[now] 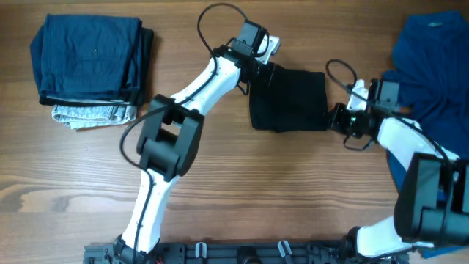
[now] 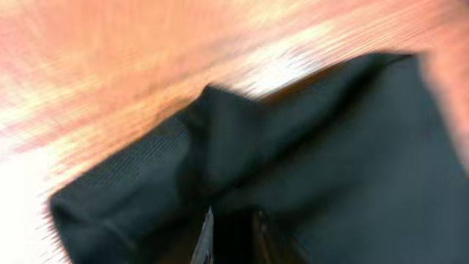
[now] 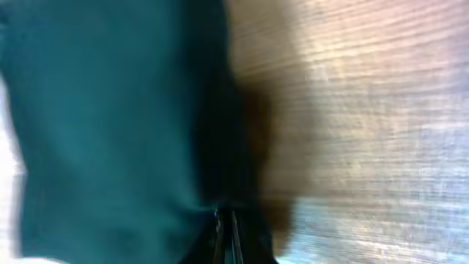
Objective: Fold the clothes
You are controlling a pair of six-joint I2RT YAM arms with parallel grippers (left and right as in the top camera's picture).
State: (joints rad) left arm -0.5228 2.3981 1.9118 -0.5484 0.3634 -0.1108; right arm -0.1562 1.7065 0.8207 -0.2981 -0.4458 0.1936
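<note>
Wood-grain counter (image 1: 220, 191) runs under everything, w/ both arms reaching in from the near edge. Black shirt (image 1: 289, 99) lies about mid-counter, toward the far side, folded to a compact rectangle. Left hand (image 1: 258, 64) is at its far-left corner. Right hand (image 1: 338, 117) is at its right edge, low down.

Left wrist view is v. blurred: black shirt (image 2: 330, 161) fills the lower right, its cloth rising in a ridge and bunching down toward the fingers (image 2: 207, 238) at bottom centre; the hand is still part open at that cloth. Counter (image 2: 110, 59) shows pale orange behind.

Right wrist view is also blurred: black shirt (image 3: 110, 125) takes the left half, counter (image 3: 366, 110) the right. Fingers (image 3: 223, 235) are pressed close together at the cloth's edge, apparently nipping it.

Blue shirt (image 1: 432, 66) lies loose and rumpled at the far-right corner, partly under the right arm. Far left: folded pile, dk blue garment (image 1: 91, 59) on top of a lt grey one (image 1: 91, 114), well apart from both hands.
</note>
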